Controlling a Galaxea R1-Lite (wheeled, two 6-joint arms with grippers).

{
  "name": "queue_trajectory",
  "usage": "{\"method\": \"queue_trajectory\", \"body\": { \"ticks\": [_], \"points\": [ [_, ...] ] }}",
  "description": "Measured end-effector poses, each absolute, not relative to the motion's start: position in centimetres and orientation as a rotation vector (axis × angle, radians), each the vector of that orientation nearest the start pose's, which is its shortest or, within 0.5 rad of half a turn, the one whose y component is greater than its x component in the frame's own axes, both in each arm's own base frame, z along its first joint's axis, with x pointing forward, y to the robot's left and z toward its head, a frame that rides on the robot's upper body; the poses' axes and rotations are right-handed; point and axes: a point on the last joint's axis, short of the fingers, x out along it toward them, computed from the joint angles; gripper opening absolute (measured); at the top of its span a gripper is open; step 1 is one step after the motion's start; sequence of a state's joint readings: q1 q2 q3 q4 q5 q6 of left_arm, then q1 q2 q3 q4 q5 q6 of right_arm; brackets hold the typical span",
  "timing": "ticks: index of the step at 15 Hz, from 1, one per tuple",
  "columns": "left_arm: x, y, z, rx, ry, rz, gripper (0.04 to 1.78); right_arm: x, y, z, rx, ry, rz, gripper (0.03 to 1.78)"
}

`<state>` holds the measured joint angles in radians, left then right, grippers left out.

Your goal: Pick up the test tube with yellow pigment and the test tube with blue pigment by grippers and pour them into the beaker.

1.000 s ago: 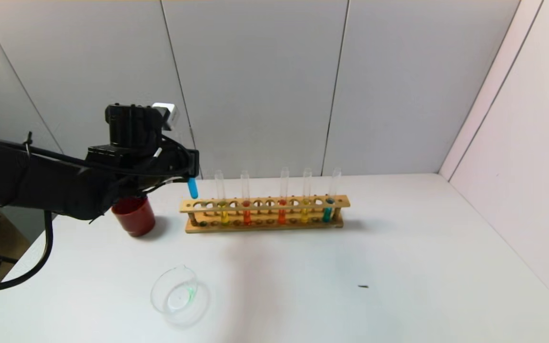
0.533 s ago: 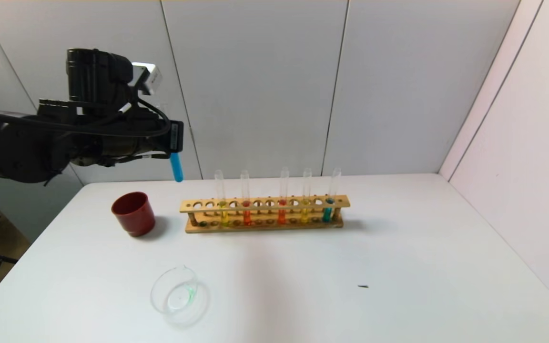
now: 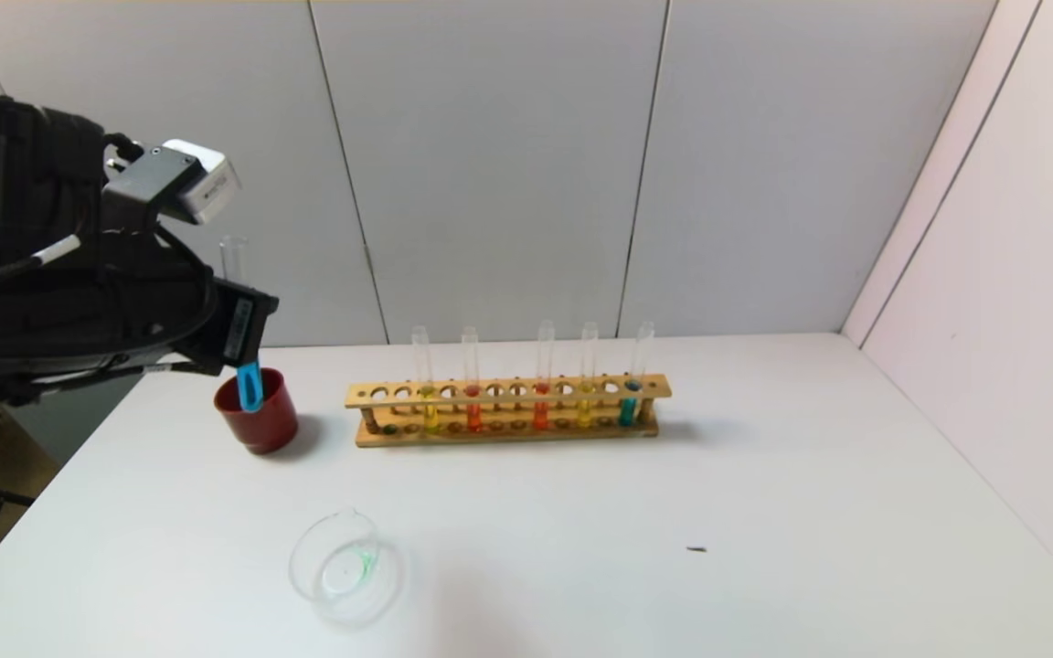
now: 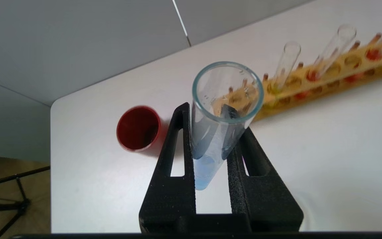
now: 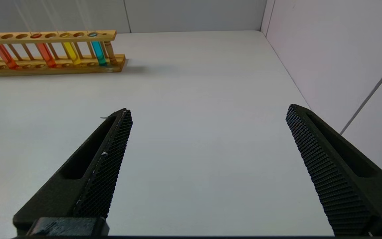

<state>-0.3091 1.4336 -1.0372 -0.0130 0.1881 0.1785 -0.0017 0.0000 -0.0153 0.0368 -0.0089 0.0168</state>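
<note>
So the task stands partway: the test tube with blue pigment (image 3: pixel 249 388) is out of the wooden rack (image 3: pixel 508 404) and held aloft on the robot's left side by the left gripper (image 4: pixel 211 146), but nothing suggests it has been emptied, since light blue liquid sits in its rounded bottom. The beaker (image 3: pixel 341 567) rests on the bench (image 3: pixel 764 512) nearer the robot, well below and apart from the tube, and holds only a faint green trace at its base, so I judge that some pigment may already have gone in, though I cannot tell from what. The test tube with yellow pigment (image 3: pixel 430 413) stands in the rack near its left end, so returning or repeating that part cannot be judged from here. What is left, at the least, is to carry the blue tube over the beaker and tip it. As for the grip, the jaws are clenched on the blue tube around its middle: in the left wrist view the two black fingers (image 4: pixel 177 149) press its glass wall from either side, its open mouth rising above them toward the camera and its liquid-filled tip poking out below. The tube stands close to upright, and in the head view its tip overlaps the dark-red cup (image 3: pixel 257 411). The right gripper (image 5: pixel 207 149) hangs idle over bare bench on the right, its jaws released wide with nothing between them.
</note>
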Motion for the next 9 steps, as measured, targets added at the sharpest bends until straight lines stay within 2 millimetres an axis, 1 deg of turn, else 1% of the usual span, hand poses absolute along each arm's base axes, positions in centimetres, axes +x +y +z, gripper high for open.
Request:
{"method": "queue_trajectory", "body": {
  "ticks": [4, 7, 9],
  "points": [
    [20.6, -6.1, 23.5, 0.453, 0.430, -0.196, 0.32, -2.4, 0.0, 7.6, 0.017, 0.021, -0.010, 1.70],
    [19.5, -5.8, 21.9, 0.530, 0.521, -0.228, 0.32, -2.4, 0.0, 7.6, 0.017, 0.021, -0.010, 1.70],
    [19.0, -6.1, 21.1, 0.563, 0.562, -0.260, 0.32, -2.4, 0.0, 7.6, 0.017, 0.021, -0.010, 1.70]
  ]
}}
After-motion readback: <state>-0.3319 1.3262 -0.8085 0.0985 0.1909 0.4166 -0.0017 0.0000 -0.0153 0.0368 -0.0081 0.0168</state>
